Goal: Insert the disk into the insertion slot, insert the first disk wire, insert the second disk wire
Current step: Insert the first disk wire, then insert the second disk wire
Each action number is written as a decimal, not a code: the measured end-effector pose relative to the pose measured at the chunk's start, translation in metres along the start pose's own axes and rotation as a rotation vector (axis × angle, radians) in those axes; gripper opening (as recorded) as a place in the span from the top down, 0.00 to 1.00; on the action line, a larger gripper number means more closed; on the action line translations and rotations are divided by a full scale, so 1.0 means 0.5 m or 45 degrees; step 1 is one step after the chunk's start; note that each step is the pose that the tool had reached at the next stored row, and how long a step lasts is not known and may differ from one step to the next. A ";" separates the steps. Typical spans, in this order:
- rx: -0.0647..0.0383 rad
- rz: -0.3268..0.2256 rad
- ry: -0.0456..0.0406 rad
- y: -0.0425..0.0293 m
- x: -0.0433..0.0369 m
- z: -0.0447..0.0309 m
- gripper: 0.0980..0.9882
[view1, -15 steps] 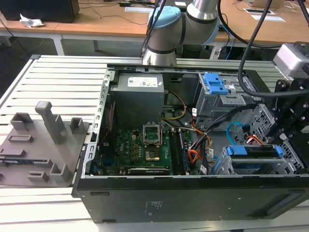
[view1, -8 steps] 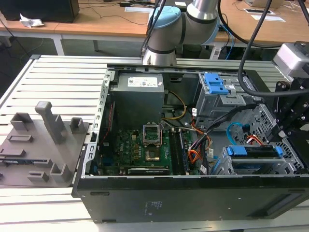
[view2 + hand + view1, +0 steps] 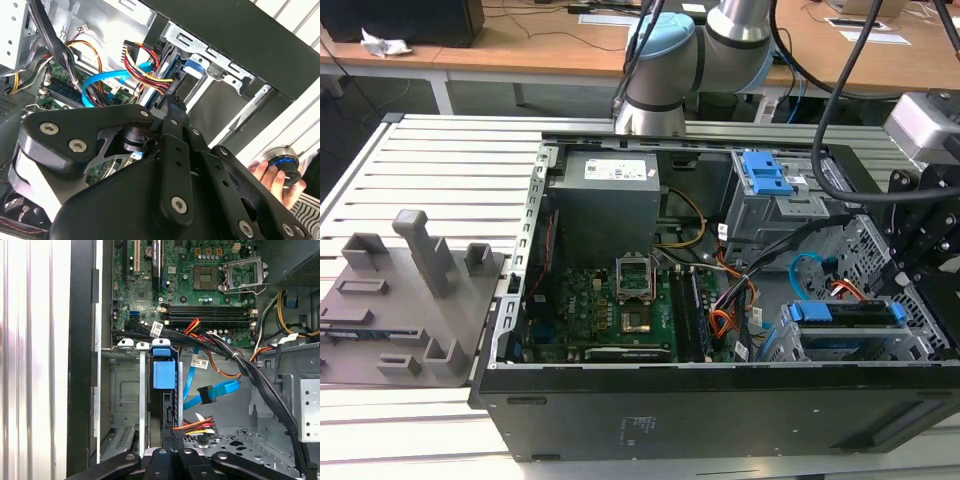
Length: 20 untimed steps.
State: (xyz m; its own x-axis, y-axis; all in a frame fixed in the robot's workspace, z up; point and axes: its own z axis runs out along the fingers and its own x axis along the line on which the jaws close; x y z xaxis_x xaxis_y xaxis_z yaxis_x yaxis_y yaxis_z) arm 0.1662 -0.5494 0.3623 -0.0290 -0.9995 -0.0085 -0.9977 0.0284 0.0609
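Slatted aluminium forms the tabletop (image 3: 430, 150) on which an open computer case (image 3: 720, 405) is set. The disk (image 3: 164, 375) is seated in the insertion slot (image 3: 125, 390). The hand (image 3: 172, 440) is held at the disk's end, closed down narrow; whether a plug is pinched cannot be told. Beside the slot, the second disk wire (image 3: 220, 389) hangs unplugged and could be snagged, or a skewed plug bent. The white label (image 3: 605, 170) on the power supply (image 3: 610, 210) cannot be read.

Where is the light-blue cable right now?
The light-blue cable loops inside the computer case, toward the exterior view's right, close to the disk. In the first wrist view it lies near red and yellow wires.
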 end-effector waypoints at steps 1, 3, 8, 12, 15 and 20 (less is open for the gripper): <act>0.000 0.000 0.000 0.001 0.000 0.003 0.99; 0.000 0.000 0.000 0.031 0.001 0.010 0.99; 0.000 0.000 0.000 0.057 0.002 0.012 0.99; 0.000 0.000 0.000 0.057 0.002 0.012 0.99; 0.000 0.000 0.000 0.057 0.002 0.012 0.99; 0.000 0.000 -0.003 0.058 0.001 0.012 0.99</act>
State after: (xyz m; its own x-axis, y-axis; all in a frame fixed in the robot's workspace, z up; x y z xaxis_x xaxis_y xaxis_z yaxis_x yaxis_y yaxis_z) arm 0.1368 -0.5488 0.3582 -0.0289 -0.9995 -0.0109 -0.9977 0.0282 0.0610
